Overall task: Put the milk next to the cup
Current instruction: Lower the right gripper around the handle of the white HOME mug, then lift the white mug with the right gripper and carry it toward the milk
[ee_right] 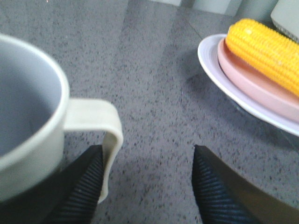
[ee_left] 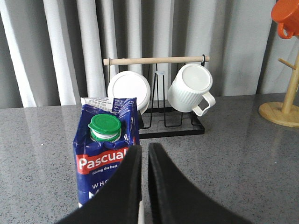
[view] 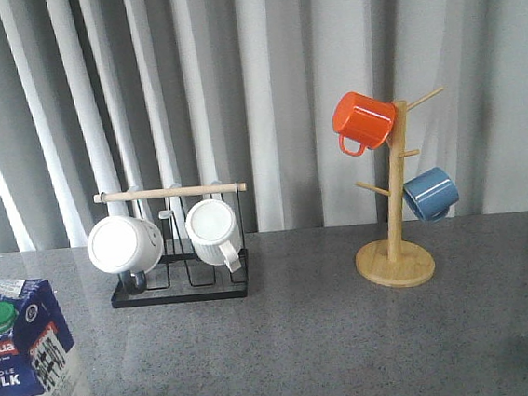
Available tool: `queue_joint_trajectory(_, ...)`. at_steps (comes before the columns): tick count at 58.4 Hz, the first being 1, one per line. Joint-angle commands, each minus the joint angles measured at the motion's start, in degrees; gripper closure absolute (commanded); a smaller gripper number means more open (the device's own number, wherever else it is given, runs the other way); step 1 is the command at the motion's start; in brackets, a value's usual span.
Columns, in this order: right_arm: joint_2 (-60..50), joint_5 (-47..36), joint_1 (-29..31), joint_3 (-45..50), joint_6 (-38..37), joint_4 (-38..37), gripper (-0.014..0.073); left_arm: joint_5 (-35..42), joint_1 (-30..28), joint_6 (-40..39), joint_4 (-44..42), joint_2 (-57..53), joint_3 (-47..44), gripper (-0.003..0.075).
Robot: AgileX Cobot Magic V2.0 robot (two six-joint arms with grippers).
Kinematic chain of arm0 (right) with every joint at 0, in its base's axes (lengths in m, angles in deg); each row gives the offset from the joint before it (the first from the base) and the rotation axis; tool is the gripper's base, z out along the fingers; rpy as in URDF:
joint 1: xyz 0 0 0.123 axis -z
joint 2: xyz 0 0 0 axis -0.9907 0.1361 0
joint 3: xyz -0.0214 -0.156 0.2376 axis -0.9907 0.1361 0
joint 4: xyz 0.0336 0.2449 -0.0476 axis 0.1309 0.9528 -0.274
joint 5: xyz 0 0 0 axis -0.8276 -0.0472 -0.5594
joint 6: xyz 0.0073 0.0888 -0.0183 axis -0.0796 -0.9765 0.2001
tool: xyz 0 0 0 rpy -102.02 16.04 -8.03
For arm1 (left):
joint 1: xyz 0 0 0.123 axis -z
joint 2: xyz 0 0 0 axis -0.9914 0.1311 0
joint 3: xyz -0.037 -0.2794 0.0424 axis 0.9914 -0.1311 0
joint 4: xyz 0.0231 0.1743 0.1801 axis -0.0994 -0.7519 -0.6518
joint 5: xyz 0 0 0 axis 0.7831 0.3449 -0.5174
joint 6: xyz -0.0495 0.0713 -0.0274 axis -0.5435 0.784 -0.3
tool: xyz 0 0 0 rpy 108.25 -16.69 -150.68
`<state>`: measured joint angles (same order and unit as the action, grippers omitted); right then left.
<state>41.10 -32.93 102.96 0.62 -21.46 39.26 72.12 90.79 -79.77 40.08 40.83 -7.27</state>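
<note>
Left jaws (ee_left: pixel 141 186) nearly closed, empty, right jaws (ee_right: pixel 147 186) spread, empty, speckled grey table (view: pixel 334 341), grey curtain (view: pixel 281 84)

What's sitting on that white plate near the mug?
On the white plate lies a pink plate, and on that a yellow corn cob. The view cuts off their far ends, and the stack hides most of the white plate's surface.

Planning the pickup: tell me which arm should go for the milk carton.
Left. The milk stands directly ahead of the left pincer, whose fingers are nearly together and hold nothing. The right pincer is open beside the cup at the far right of the table, away from the carton.
</note>
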Motion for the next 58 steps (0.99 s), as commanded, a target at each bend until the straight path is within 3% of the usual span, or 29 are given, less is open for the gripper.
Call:
queue_joint_trajectory(1,-0.75,-4.0,0.19,-2.23,0.91,-0.14,0.0174,4.67,0.28,-0.3,0.28,-0.15,1.84,0.0677)
queue_joint_trajectory(18,2.49,-5.62,0.19,-2.23,1.62,-0.14,0.0185,4.67,0.28,-0.59,0.28,-0.15,1.84,0.0677)
queue_joint_trajectory(29,3.24,-8.18,0.19,-2.35,1.79,-0.42,0.0245,4.67,0.28,-0.66,0.28,-0.15,1.84,0.0673)
queue_joint_trajectory(58,5.54,-5.42,0.19,-6.14,1.74,-2.62,0.0577,4.74,0.28,-0.7,0.28,-0.15,1.84,0.0664)
